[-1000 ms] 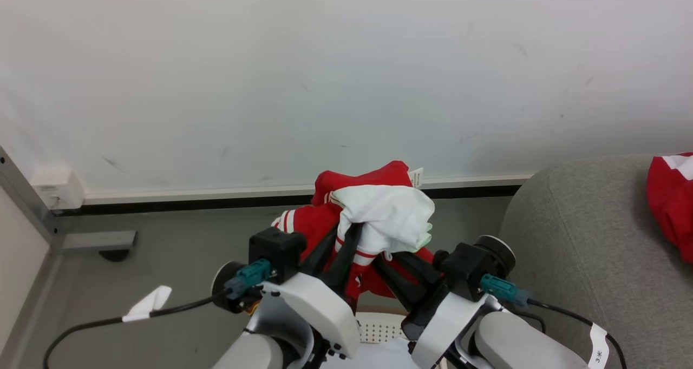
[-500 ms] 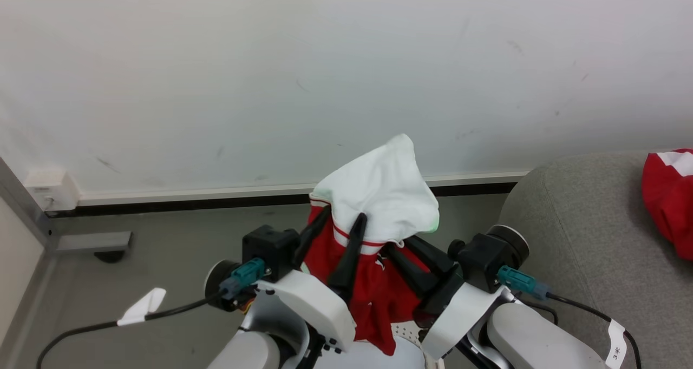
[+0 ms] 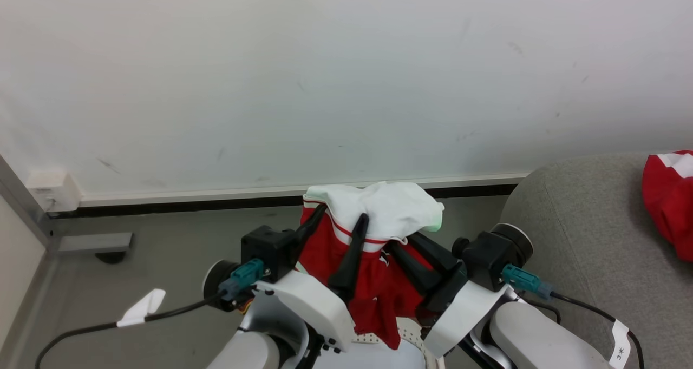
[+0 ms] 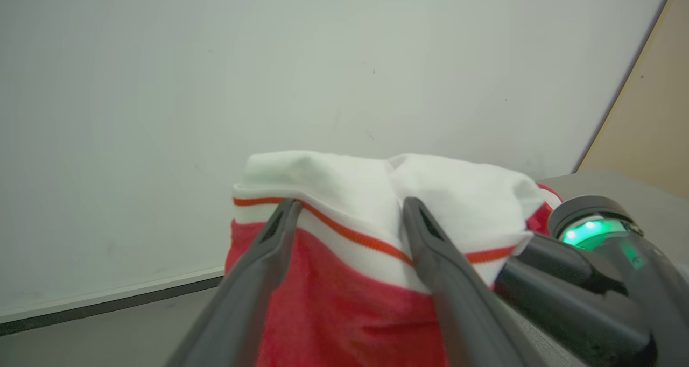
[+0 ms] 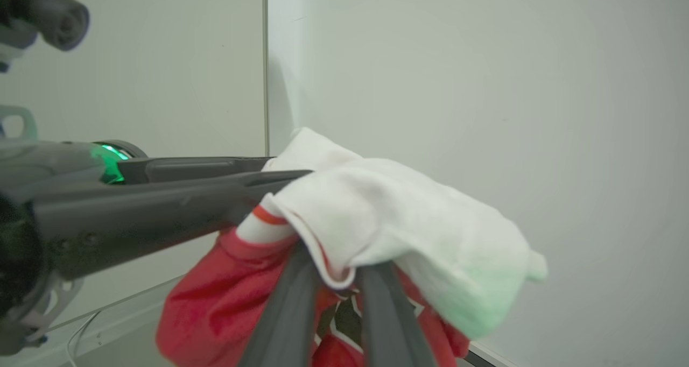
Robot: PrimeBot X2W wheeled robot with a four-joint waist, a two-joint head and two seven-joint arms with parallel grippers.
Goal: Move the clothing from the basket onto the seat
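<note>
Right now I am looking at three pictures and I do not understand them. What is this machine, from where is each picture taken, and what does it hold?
It is a wheeled robot with two arms, each ending in a gripper with two long dark fingers. The wide picture comes from a camera on its head, looking down. The other two come from cameras on its wrists, looking along the fingers. The right gripper is closed on a bundle of clothing: red fabric with a white cloth on top. The left gripper has its fingers apart against the same bundle. The bundle hangs above the basket. At the right stands the grey seat, with another red garment on it.
</note>
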